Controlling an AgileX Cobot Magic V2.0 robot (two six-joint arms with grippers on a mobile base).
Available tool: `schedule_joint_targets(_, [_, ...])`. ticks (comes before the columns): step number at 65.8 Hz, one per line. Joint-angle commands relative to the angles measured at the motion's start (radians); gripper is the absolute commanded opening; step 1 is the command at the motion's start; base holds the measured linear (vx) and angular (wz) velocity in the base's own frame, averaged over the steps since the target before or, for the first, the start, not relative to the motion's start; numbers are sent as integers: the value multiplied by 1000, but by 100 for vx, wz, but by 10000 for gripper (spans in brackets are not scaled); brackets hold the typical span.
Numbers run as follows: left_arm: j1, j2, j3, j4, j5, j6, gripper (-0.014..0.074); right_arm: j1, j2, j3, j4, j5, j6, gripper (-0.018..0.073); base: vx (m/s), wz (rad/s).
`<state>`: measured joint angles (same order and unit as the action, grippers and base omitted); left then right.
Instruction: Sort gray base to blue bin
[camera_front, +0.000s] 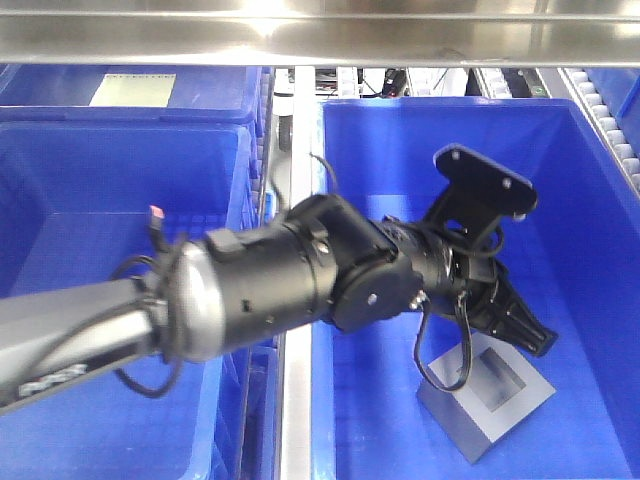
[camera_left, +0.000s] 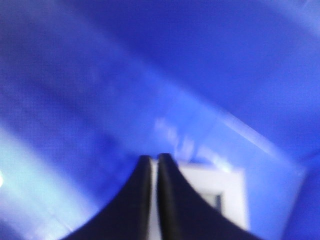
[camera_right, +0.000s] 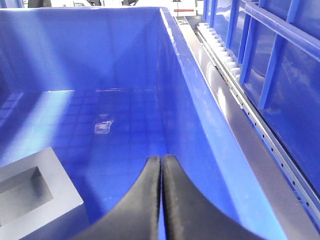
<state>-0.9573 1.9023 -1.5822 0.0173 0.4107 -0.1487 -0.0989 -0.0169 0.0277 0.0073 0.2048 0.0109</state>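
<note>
The gray base (camera_front: 487, 392) lies on the floor of the right-hand blue bin (camera_front: 590, 190), recess facing up. My left arm reaches across from the left into this bin. My left gripper (camera_front: 538, 340) hovers well above the base's far edge. The blurred left wrist view shows the fingers (camera_left: 172, 200) nearly together with nothing between them, and the base (camera_left: 227, 187) behind them. My right gripper (camera_right: 161, 159) is shut and empty at the near side of the same bin (camera_right: 185, 95), with the base (camera_right: 30, 192) to its lower left. The right gripper does not show in the front view.
Another blue bin (camera_front: 60, 200) stands at the left under the left arm. A blue bin with a pale label (camera_front: 130, 88) sits at the back left. A metal rail (camera_front: 295, 400) divides the bins. A steel bar (camera_front: 320, 40) crosses overhead. A roller track (camera_right: 225, 65) runs along the right.
</note>
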Motion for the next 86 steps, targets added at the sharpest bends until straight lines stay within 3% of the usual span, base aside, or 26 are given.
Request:
schedule_joint_targets(1, [-12, -82, -30, -1, -14, 5, -8, -3, 15, 2, -7, -55, -11, -5, 0, 0])
schedule_joint_targets(9, [-26, -143, 38, 3, -27, 14, -6, -3, 15, 2, -7, -55, -11, -5, 0, 0])
schedule_joint_targets(25, [-25, -381, 339, 2, -130, 13, 3, -3, 15, 2, -7, -55, -11, -5, 0, 0])
schedule_joint_targets(51, [-25, -954, 766, 10, -140, 13, 3, -3, 15, 2, -7, -55, -11, -5, 0, 0])
schedule_joint_targets(72, [-25, -1414, 997, 28, -96, 12, 3, -3, 15, 2, -7, -55, -11, -5, 0, 0])
schedule_joint_targets(86, [-25, -1588, 1054, 26, 2, 12, 3, -3, 15, 2, -7, -55, -11, -5, 0, 0])
